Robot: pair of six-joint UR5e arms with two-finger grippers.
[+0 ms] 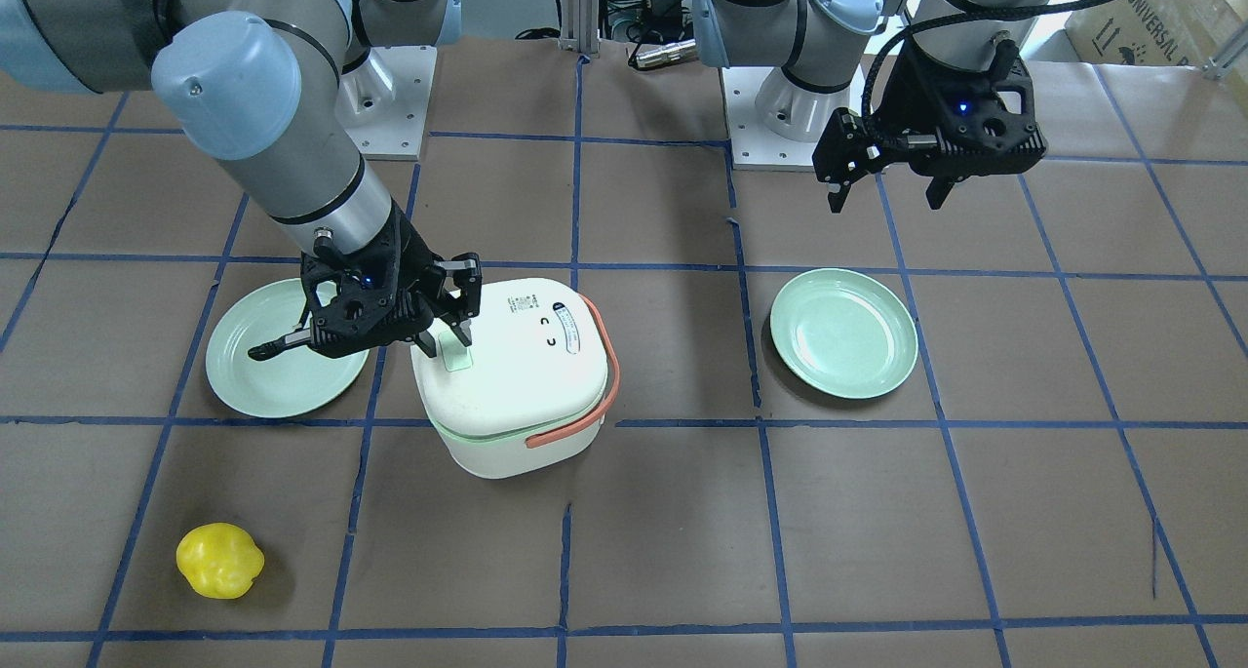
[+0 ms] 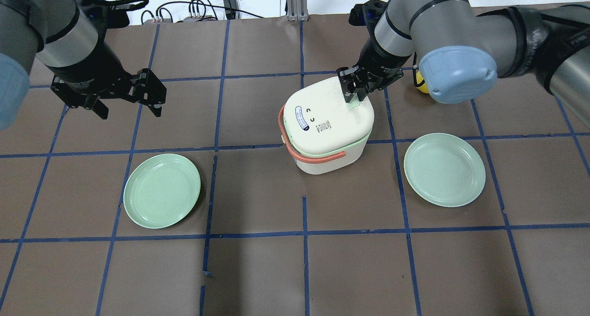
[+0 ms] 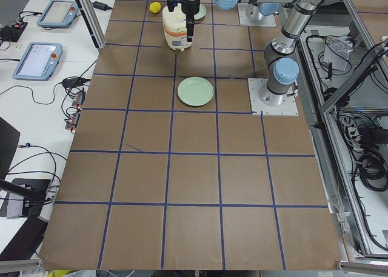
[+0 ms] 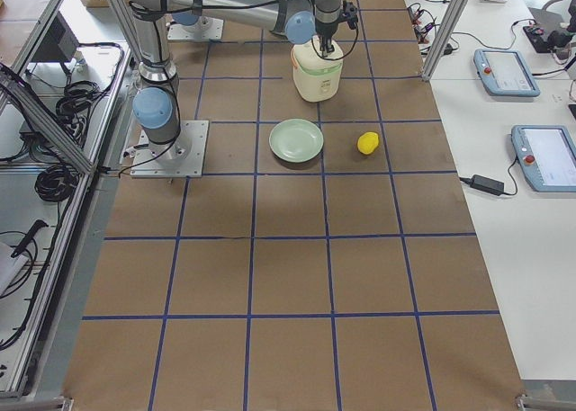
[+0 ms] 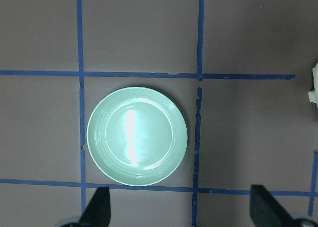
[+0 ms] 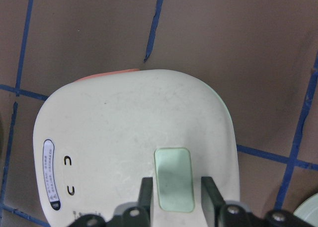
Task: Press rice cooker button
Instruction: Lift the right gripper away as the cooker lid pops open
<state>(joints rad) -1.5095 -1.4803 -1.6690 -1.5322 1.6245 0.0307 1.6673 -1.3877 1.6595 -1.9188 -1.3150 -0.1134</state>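
The right arm (image 2: pixel 461 30) reaches forward, wrist turned down, seemingly near vertical, the right gripper (image 6: pixel 176 192) with fingers narrowly parted. The left arm (image 2: pixel 69 39) holds the left gripper (image 2: pixel 128 104) pointing down, fingers spread wide

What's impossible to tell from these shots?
- Whether the right gripper actually touches the button: the wrist view only shows its fingers either side.
- Print on the lid label: too small in every view.
- The yellow fruit: in the overhead view, mostly hidden behind the right arm.

A robotics lab: teach pendants (image 4: pixel 507 72) are lying beside a blue-taped table (image 4: pixel 288 276), cables (image 4: pixel 54 173) trailing past aluminium framing (image 4: pixel 447 29).
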